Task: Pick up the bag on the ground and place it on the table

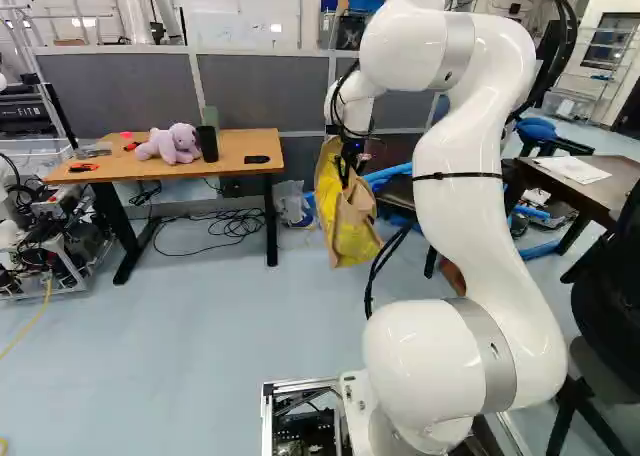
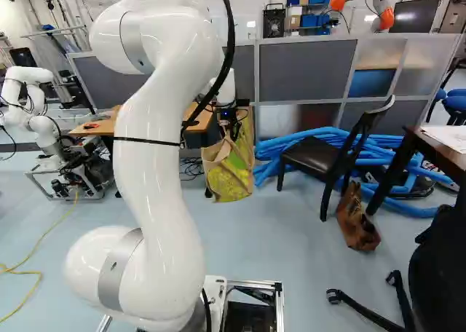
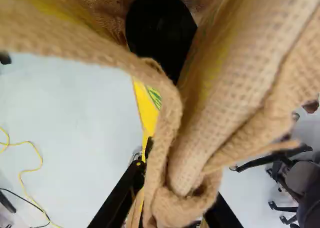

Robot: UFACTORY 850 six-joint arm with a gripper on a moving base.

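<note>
Transport step: picking appears complete. Your gripper (image 3: 177, 188) holds the bag (image 1: 347, 216) by its gathered top, jaws clamped with only folded fabric between them; the folds hide the exact gap. The bag hangs outside the right edge of the tabletop (image 1: 232, 148), as seen in the left base view. Next, raise its base above that edge, traverse inward, then lower.

bag (image 1: 350, 221) hangs from claw (image 1: 350, 164) | plush (image 1: 172, 145), cup (image 1: 207, 144) on table (image 1: 228, 162)

Robotics lab: another robot (image 2: 45, 129), yellow floor cable (image 2: 29, 273), grey partition panels (image 2: 306, 70), blue tubing (image 2: 273, 147)
</note>
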